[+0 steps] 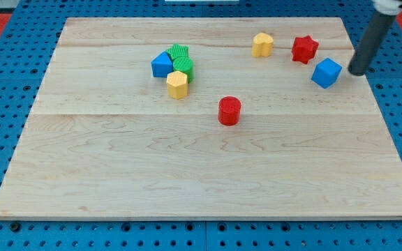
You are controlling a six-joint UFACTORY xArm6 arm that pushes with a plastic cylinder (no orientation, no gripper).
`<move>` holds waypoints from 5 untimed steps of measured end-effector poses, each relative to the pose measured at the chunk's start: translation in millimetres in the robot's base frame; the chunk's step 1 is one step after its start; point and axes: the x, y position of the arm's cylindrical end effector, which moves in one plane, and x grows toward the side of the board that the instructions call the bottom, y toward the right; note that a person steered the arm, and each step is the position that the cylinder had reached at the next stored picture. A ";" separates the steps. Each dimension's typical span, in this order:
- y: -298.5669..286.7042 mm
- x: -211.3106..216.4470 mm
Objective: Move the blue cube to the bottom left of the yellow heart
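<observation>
Light wooden board (pixel 208 167) on a blue perforated table (pixel 5 77), 8 blocks on it. My tip (pixel 356 72) sits at the board's far right, just right of the blue cube (pixel 326 72), a thin gap showing between them, cannot tell if they actually touch. The arm ends in a bare dark rod (pixel 370 38) leaning up to the right out of view, no jaws to open or close, and it has hold of nothing. Blue cube is at far right, just right of and slightly nearer than the red star (pixel 304 49), close but apart. Yellow heart (pixel 262 44) lies left of the red star near the far edge, well left of the blue cube, so the cube is on the heart's right side, not its near left. Red cylinder (pixel 229 111) stands alone around the middle of the board, nearer than the heart. Cluster of 4 at far left-centre: a blue block (pixel 162 65) on the left, a green block (pixel 178 51) at the far side, a second green block (pixel 183 67) just nearer than it, and a yellow block (pixel 177 84) nearest, all packed touching or almost touching; exact shapes hard to make out.
</observation>
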 end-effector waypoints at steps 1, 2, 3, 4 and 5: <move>-39.7 -0.9; -86.4 -4.4; -99.1 0.7; -74.6 16.3; -102.6 27.4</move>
